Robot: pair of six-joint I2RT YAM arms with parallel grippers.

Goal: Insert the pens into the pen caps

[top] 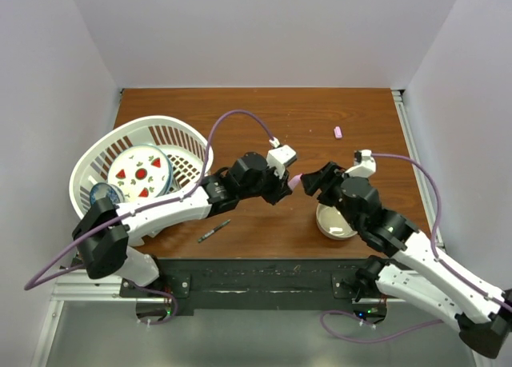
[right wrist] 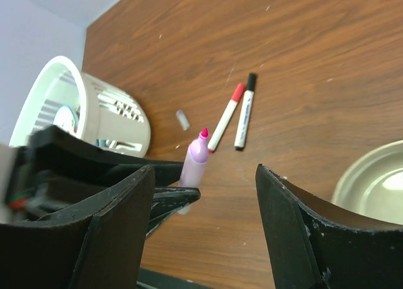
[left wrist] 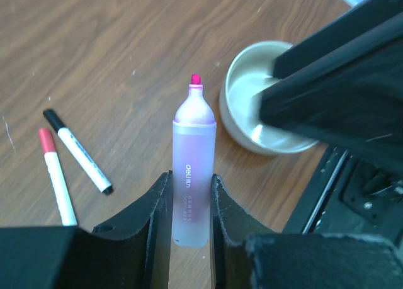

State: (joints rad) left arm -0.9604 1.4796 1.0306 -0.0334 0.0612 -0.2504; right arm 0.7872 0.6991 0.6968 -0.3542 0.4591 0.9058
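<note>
By the near edge of the counter (top: 264, 115), left of the middle, a dark grey pen (top: 214, 230) lies alone on the wood. It is well apart from both claws. Right of the middle by that same edge sits a pale bowl (top: 336, 224), partly covered by the right arm.

Further in, about the middle of the counter, the two claws face each other. The left claw (left wrist: 190, 179) is narrow and clamped on the lower barrel of the pink pen (left wrist: 194, 182). The pen's bare pink tip sticks out beyond the fingers towards the right claw (right wrist: 204, 167). That claw is spread wide and holds nothing. From overhead the pen tip is just beside its fingers, though I cannot tell whether they touch.

On the wood below the claws lie two white pens close together. They are the white pen with the red end (left wrist: 55, 179) and the white pen with the black end (left wrist: 79, 153), and neither is touched by a claw. The arms hide them from overhead.

Against the left edge stands a white basket (top: 180, 139) with a strawberry-patterned plate (top: 141, 173) inside.

Towards the far right corner a pale pink cap (top: 338, 132) lies by itself, well apart from both claws.
</note>
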